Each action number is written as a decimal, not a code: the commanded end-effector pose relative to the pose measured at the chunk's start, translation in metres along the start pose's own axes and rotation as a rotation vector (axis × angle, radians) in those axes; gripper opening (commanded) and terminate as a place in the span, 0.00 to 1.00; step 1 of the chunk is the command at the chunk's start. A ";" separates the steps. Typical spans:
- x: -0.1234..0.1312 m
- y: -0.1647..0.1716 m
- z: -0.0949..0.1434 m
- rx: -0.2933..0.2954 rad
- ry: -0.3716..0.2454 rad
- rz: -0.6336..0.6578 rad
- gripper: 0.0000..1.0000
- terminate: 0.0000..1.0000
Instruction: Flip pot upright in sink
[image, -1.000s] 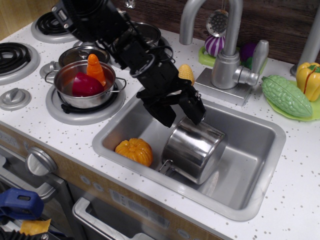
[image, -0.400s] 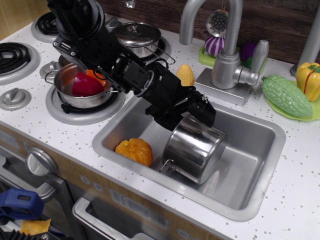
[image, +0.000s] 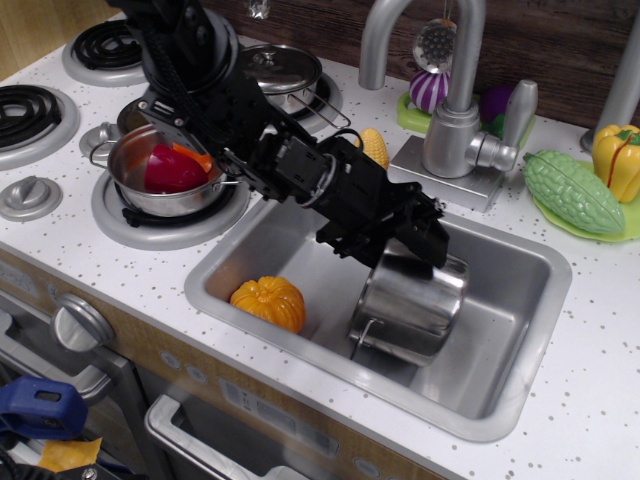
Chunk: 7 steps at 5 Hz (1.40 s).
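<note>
The shiny steel pot lies tipped on its side in the sink, with a wire loop handle toward the front. My black gripper reaches in from the upper left and sits on the pot's top rim, shut on it as far as I can see. The fingertips are partly hidden by the wrist and the pot's mouth is covered. The pot's side rests near the sink floor, right of the middle.
An orange pumpkin lies in the sink's left front corner. A steel pot with red and orange vegetables sits on the burner at left, a lidded pot behind it. The faucet stands behind the sink. Toy corn, green gourd.
The pot is still lying tilted on its side but has shifted right in the sink. My arm has swung lower and further right with it.
</note>
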<state>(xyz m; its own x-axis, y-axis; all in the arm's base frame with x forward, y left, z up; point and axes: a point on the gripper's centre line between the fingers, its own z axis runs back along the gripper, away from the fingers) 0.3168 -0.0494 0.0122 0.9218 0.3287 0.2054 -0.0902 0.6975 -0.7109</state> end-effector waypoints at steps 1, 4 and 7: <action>0.005 -0.004 0.007 -0.021 -0.029 -0.027 0.00 0.00; 0.004 -0.012 0.008 0.401 -0.024 -0.090 1.00 0.00; -0.003 -0.015 -0.004 0.615 -0.097 -0.162 1.00 0.00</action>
<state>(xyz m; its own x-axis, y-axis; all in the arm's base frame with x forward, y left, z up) 0.3101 -0.0606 0.0018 0.9246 0.2257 0.3068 -0.1922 0.9719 -0.1357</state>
